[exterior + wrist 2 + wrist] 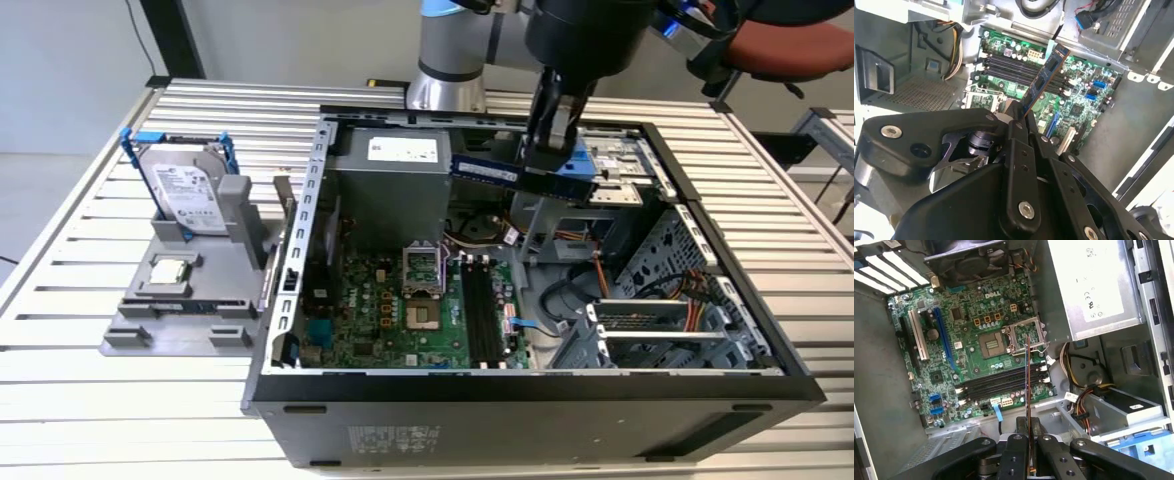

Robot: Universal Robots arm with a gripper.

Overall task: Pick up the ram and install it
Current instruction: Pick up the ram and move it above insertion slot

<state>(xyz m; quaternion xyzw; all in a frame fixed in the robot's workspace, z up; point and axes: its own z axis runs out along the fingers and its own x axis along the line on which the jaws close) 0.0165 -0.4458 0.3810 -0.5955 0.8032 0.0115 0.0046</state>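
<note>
The ram is a long, thin, dark stick held level above the open computer case, over its rear half. My gripper is shut on the middle of it. In the second wrist view the ram juts out from the gripper over the green motherboard. The first wrist view shows the ram edge-on, rising from the gripper and crossing the black memory slots. In the exterior view these slots lie well below the stick.
A silver hard drive in a blue frame stands on a grey holder at the exterior view's left. Inside the case are the power supply, the processor socket, cables and a drive cage. A slatted table carries everything.
</note>
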